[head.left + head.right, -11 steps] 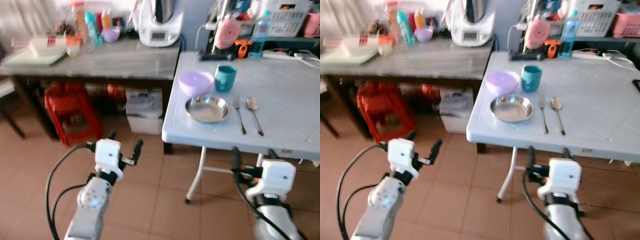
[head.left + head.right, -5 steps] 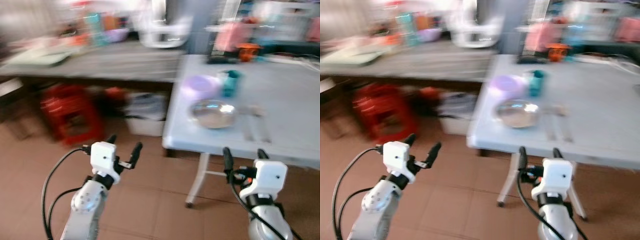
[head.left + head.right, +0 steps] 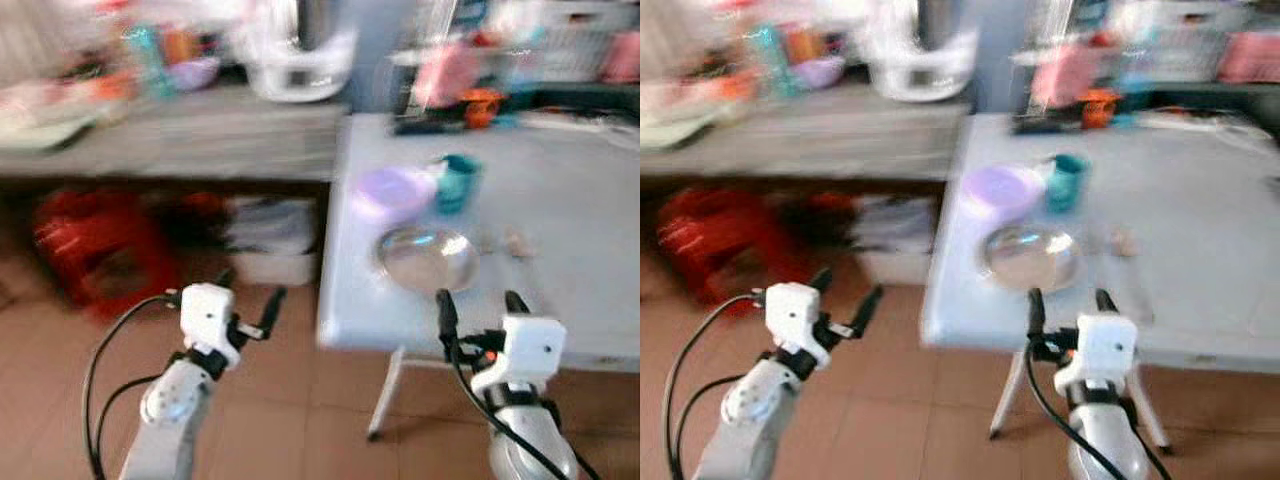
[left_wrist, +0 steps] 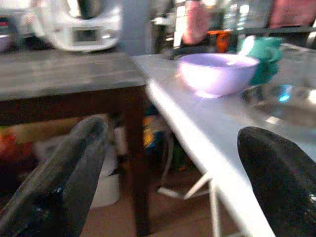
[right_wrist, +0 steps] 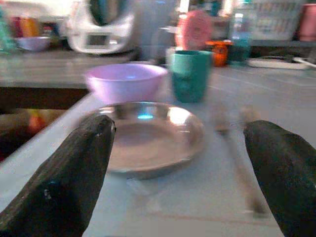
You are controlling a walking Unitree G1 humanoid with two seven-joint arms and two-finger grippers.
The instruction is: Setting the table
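Observation:
On the white folding table stand a lilac bowl, a teal cup and a steel plate, with a fork and a spoon blurred to the plate's right. My right gripper is open at the table's near edge, level with the plate and holding nothing. My left gripper is open over the floor to the left of the table, also empty. In the left wrist view the bowl and cup sit beyond the table edge.
A grey counter runs along the back left with a white appliance, bottles and a small bowl. Under it sit a red stool and a white box. Brown tiled floor lies in front.
The whole picture has shifted and blurred, so the camera has moved; the table now looks closer. My right gripper is now at the table's edge by the plate. Both grippers stay open.

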